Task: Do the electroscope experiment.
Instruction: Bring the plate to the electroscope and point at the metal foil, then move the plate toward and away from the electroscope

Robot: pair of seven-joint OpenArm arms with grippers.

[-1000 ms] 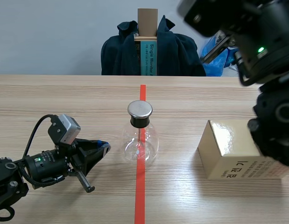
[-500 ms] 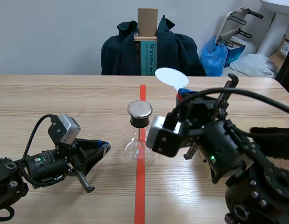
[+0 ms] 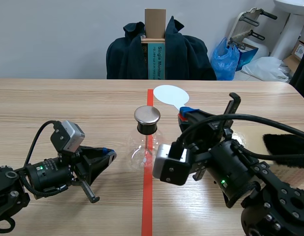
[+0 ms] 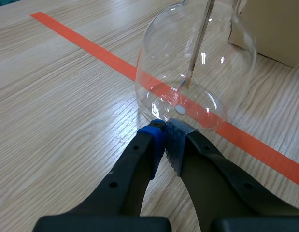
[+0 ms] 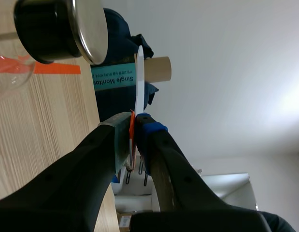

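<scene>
Scene view shows the glass flask [image 3: 147,147] of the electroscope standing upright on the red tape line [image 3: 147,206] in the middle of the tabletop [image 3: 68,103]. It is closed by a black stopper topped with a round metal cap [image 3: 147,115].

The left hand [image 3: 109,156] lies low on the tabletop, just beside the flask's base, on the left arm's side of it. In the left wrist view the left hand [image 4: 166,129] has its fingers pressed together with nothing between them, tips right at the foot of the glass; whether they touch it I cannot tell. A thin rod [image 4: 196,48] hangs down inside the flask [image 4: 197,63], and a tan box [image 4: 275,29] stands behind it.

The right hand [image 3: 188,112] comes in beside the flask and is clamped on the stem of a white paddle [image 3: 170,94], whose oval blade stands just behind and above the cap. In the right wrist view the right hand [image 5: 136,121] pinches the paddle [image 5: 138,77] edge-on, with the cap [image 5: 89,29] close ahead.

A chair draped with a dark jacket [image 3: 127,54] stands beyond the tabletop.
</scene>
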